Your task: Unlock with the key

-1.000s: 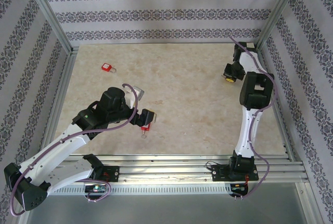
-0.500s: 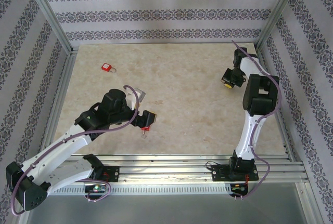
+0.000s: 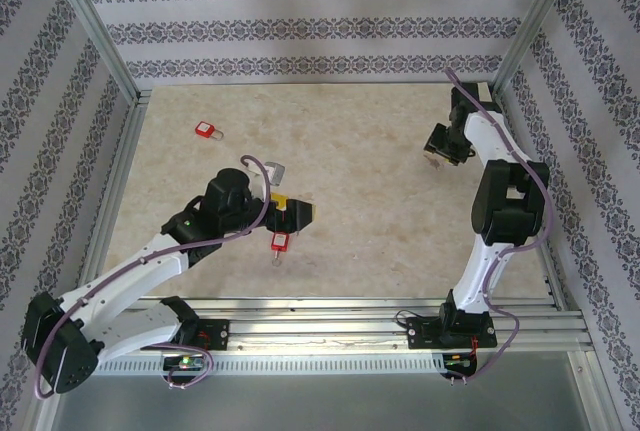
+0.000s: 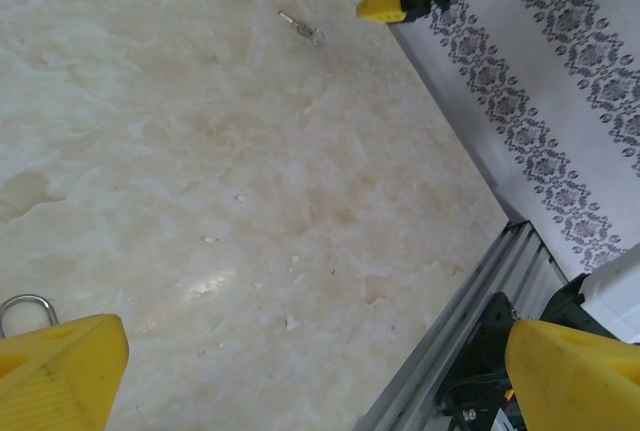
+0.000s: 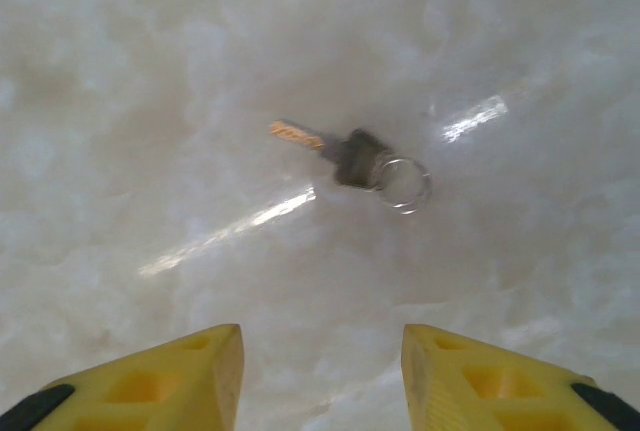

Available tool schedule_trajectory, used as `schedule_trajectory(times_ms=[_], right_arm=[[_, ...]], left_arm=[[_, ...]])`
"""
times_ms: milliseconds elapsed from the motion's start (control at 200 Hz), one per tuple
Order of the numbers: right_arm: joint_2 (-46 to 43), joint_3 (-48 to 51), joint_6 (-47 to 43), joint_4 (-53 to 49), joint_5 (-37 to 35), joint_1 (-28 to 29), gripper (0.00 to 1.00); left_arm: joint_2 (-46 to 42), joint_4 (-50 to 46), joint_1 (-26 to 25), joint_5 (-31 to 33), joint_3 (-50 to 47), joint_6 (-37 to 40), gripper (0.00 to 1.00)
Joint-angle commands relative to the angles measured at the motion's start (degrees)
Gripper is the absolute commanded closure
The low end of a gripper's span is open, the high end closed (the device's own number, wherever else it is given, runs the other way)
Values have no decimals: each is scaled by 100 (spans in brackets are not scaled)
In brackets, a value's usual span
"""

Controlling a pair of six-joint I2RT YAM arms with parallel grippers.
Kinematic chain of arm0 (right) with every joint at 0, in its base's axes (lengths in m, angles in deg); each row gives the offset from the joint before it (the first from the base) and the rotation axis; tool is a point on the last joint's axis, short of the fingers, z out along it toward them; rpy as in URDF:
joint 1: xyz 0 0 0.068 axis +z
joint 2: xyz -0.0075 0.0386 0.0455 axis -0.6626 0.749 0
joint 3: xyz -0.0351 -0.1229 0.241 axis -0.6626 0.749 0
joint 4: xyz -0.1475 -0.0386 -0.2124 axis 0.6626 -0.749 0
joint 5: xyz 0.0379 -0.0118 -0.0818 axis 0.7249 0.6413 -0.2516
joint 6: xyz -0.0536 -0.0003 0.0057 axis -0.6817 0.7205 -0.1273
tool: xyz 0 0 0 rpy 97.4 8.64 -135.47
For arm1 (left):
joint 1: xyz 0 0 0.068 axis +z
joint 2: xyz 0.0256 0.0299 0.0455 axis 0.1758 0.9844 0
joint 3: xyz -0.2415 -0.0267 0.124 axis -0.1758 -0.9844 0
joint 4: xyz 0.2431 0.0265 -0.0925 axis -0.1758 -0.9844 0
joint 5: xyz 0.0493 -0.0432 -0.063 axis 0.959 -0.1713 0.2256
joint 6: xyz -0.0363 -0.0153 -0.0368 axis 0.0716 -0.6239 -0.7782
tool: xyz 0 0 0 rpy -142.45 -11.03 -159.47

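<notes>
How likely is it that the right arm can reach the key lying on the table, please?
Probably yes: the right claw hangs open and empty close above the key, which lies flat on the table with nothing beside it, so the way down looks free.

You have no text, label, brand, number or sign that can be read here. The far red padlock [image 3: 208, 130], at about 10 o'clock on the counter [image 3: 370, 211], is too small for any marking on its body to be made out. The same goes for the near red padlock [image 3: 281, 242], at about 7 o'clock from the counter's middle. In the right wrist view the key [image 5: 345, 158] is too blurred to show any stamp. The bands on the walls [image 3: 300, 31] are ornament, not lettering.
</notes>
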Motion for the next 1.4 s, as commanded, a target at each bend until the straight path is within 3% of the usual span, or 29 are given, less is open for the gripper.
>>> schedule_trajectory(times_ms=[0, 375, 1039, 1189, 1394], right_arm=[[425, 34, -142, -81, -174, -116, 54], [1148, -506, -88, -68, -227, -231, 59], [1557, -963, -176, -367, -260, -294, 63], [1713, -1210, -175, -576, -315, -269, 68], [1823, -1390, -175, -714, -456, -189, 85]], left_arm=[[-378, -12, -47, 94, 47, 60, 1], [-884, -995, -47, 233, 257, 477, 0], [-995, -1169, -47, 338, 233, 543, 0], [-981, -1169, -47, 344, 239, 542, 0], [-992, -1200, -47, 333, 232, 539, 0]])
